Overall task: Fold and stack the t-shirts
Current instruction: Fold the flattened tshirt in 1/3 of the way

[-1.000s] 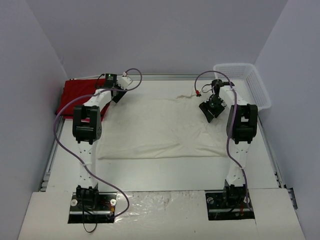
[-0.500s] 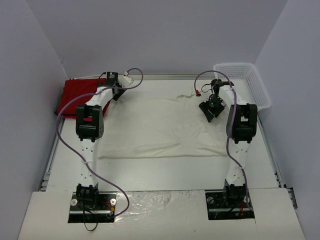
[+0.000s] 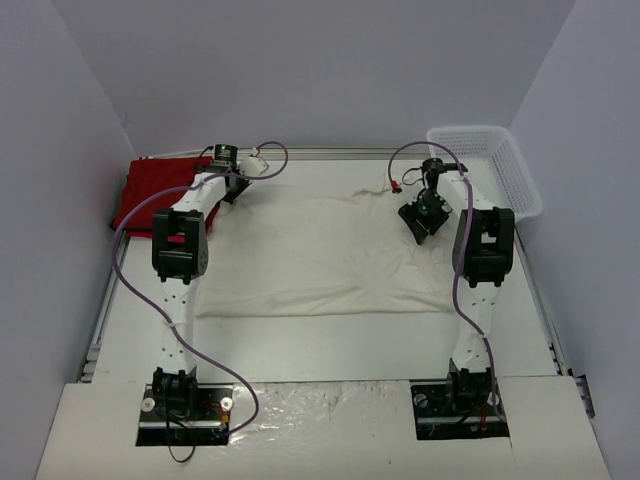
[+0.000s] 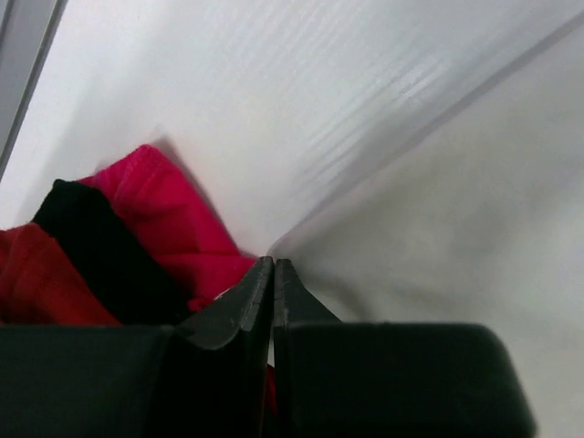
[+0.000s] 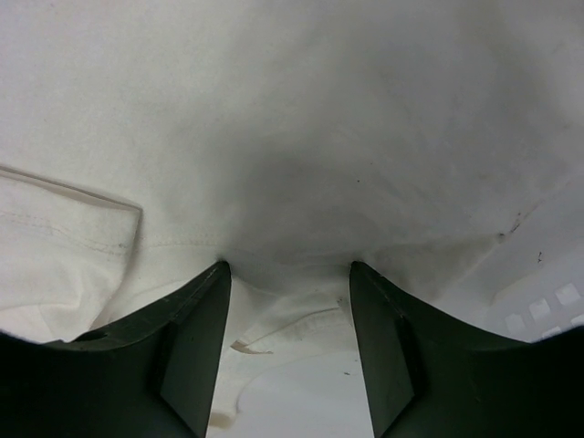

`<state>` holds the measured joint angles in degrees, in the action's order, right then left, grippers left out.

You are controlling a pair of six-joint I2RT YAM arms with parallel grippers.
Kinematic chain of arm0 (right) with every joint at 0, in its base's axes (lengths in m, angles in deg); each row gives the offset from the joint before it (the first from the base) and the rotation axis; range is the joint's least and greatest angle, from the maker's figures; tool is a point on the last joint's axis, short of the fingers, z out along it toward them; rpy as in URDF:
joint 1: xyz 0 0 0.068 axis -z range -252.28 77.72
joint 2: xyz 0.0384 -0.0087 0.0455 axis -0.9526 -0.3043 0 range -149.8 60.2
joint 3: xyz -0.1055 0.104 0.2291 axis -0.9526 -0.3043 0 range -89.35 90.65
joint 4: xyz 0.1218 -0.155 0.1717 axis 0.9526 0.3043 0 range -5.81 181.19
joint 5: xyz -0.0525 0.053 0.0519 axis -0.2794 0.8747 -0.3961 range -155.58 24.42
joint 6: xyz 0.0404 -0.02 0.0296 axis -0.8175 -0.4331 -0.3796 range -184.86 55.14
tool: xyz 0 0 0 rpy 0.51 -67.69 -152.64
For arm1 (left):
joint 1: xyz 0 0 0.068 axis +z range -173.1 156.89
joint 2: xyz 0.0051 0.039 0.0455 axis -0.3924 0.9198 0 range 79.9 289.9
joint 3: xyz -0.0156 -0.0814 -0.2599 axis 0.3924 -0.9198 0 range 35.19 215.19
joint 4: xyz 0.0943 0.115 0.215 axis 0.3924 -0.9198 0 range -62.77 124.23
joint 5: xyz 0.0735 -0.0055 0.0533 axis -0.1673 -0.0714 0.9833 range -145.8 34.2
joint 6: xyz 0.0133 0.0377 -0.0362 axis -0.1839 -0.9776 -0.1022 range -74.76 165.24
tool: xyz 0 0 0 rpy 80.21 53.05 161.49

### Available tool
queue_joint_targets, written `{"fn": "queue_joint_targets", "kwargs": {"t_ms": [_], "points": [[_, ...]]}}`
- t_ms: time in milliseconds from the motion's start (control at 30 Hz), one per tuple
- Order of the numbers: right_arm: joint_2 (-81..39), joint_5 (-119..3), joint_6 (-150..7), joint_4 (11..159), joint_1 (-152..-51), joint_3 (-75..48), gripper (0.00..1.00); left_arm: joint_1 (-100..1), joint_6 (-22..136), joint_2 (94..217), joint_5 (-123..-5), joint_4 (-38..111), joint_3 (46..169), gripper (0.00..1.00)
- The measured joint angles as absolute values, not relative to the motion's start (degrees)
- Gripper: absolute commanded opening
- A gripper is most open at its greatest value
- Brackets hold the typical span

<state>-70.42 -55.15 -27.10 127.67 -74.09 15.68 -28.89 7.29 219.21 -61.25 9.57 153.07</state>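
Since a second ago the left gripper (image 4: 273,266) has stayed in place and pressed its jaws together at the far-left corner of the cream-white t-shirt (image 3: 320,260). I can't make out whether any hem is caught between them. That shirt lies spread flat mid-table. Red t-shirts (image 3: 155,195) sit bundled at 10 o'clock. The right gripper (image 5: 287,274) stands spread, tips on the shirt's 1 o'clock corner, near the basket (image 3: 510,170).
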Motion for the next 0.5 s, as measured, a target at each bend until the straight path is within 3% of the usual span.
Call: {"fn": "queue_joint_targets", "kwargs": {"t_ms": [500], "points": [[-70.1,-56.0,-28.0,126.8,-74.1,15.7,0.49,-29.1,8.4,217.7,-60.8,8.8,151.0,0.03]]}}
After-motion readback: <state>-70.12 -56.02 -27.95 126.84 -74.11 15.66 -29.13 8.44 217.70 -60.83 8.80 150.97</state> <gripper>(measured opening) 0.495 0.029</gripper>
